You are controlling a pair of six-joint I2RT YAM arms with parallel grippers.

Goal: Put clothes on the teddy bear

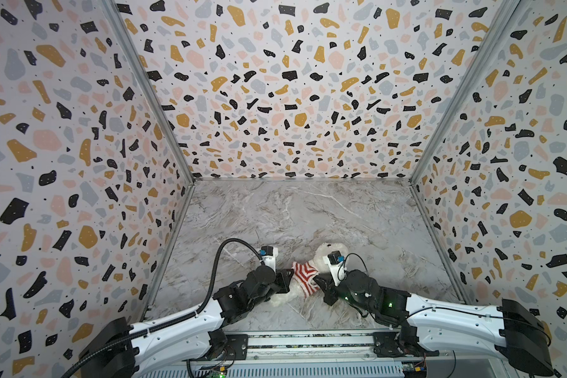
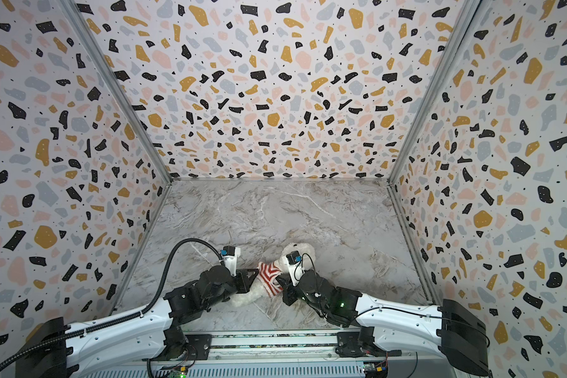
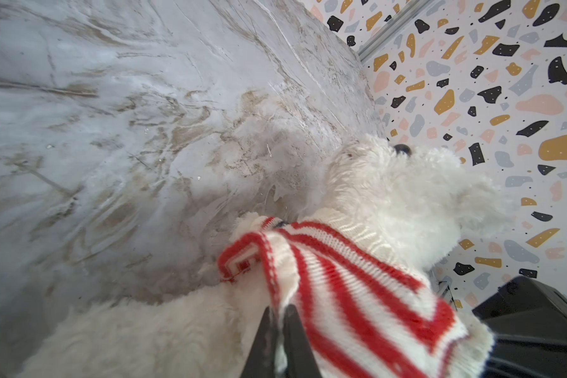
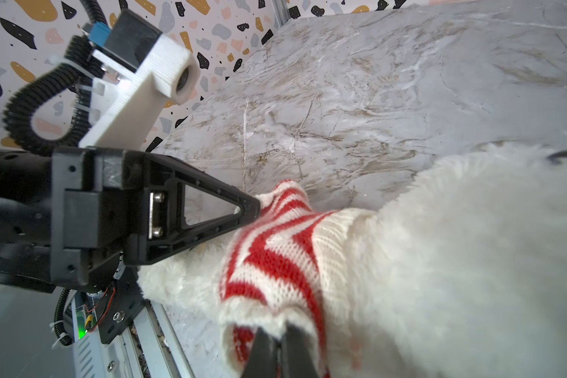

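Both your hands are clenched on the striped top [image 1: 303, 275]. Your left hand [image 3: 277, 311] pinches the knit edge between nearly closed fingertips. Your right hand [image 4: 277, 330] pinches the opposite edge, jaws tight together. Teddy bear [image 1: 321, 252] lies on the marble counter [image 1: 308, 212] near the front edge, between the two hands, head toward the back wall and legs toward your left arm. Top sits around its torso, cream collar at the neck, white fur bare below the hem. Hands face each other, close, knit spanning the gap. Bear's head is partly covered by your right wrist camera in both top views.
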